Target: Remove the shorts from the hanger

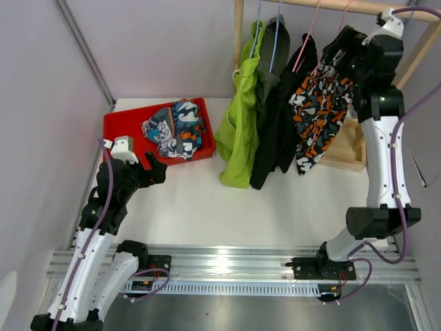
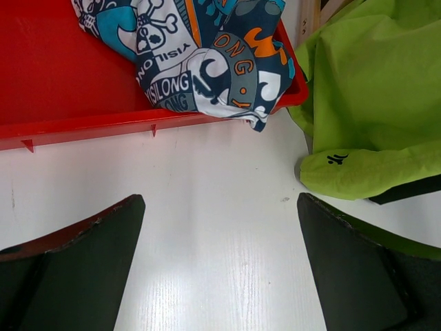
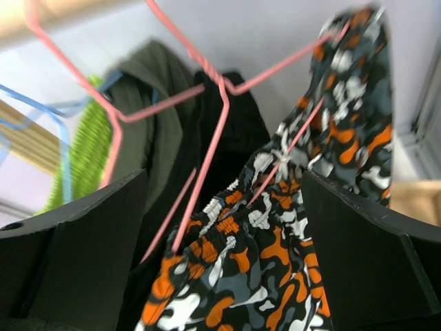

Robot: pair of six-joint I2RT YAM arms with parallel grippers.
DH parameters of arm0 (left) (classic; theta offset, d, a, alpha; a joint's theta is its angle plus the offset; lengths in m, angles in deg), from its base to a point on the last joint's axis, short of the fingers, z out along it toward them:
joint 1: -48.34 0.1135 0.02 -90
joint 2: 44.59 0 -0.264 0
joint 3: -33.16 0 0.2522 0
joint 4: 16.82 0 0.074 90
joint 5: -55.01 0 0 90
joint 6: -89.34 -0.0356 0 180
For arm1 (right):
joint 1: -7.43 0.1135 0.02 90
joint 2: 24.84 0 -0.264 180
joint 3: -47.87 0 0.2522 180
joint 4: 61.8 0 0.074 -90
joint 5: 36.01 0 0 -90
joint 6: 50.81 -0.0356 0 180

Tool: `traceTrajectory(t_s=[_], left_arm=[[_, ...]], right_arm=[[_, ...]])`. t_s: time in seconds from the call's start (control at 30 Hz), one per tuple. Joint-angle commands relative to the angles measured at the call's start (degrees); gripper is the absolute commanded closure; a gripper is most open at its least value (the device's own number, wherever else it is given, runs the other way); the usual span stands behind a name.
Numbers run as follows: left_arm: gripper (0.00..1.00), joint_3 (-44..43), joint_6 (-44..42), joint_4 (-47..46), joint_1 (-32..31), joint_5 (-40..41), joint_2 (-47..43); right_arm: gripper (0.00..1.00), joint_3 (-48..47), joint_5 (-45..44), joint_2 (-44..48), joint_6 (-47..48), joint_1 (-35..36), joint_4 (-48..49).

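Four pairs of shorts hang from a wooden rail: lime green, dark grey-olive, black and orange-black-white patterned. A teal-orange-white patterned pair lies in the red bin. My right gripper is up at the rail and open. In the right wrist view the patterned shorts sag off a pink hanger between the spread fingers of the right gripper, unpinched. My left gripper hovers open over the bare table, in front of the bin; the left gripper holds nothing.
Blue hangers carry the green and olive pairs. A wooden rack post and its base stand at the back right. The lime green hem rests on the table beside my left gripper's right finger. A grey wall is on the left.
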Motion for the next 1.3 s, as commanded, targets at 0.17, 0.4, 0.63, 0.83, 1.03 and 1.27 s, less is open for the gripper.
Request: traceTrajectory(t_s=[0.17,0.4,0.63,0.83,1.03,1.27], left_arm=[[0.01,0.0,0.3,-0.5,-0.7,1.0,-1.0],[0.01,0.0,0.3,-0.5,-1.1,1.0,-1.2],[0.0,0.0,0.3,-0.4,-1.1,1.0,-1.1],[0.01,0.1,0.2,-0.5,-1.3,0.8,-1.1],[0.01,0.2,0.2,-0.6,-1.4,0.6,-0.8],[0.01,0.5,-0.7,-2.2,-2.5,-4.8,-1.3]], right_arm=[[0.02,-2.7,-1.9,-3.7,0.8,1.1,1.9],[0.04,-1.6,-3.3,-5.8,0.9,2.4,4.8],[0.19,-2.7,-4.1,-9.4,0.7,3.9,5.9],[0.7,-2.7,-5.5,-9.8,0.5,4.0,6.5],[1.0,-2.5,-7.4,-7.5,2.4,4.0,5.2],[1.0,-1.6,-10.0,-1.4,5.5,3.9,4.2]])
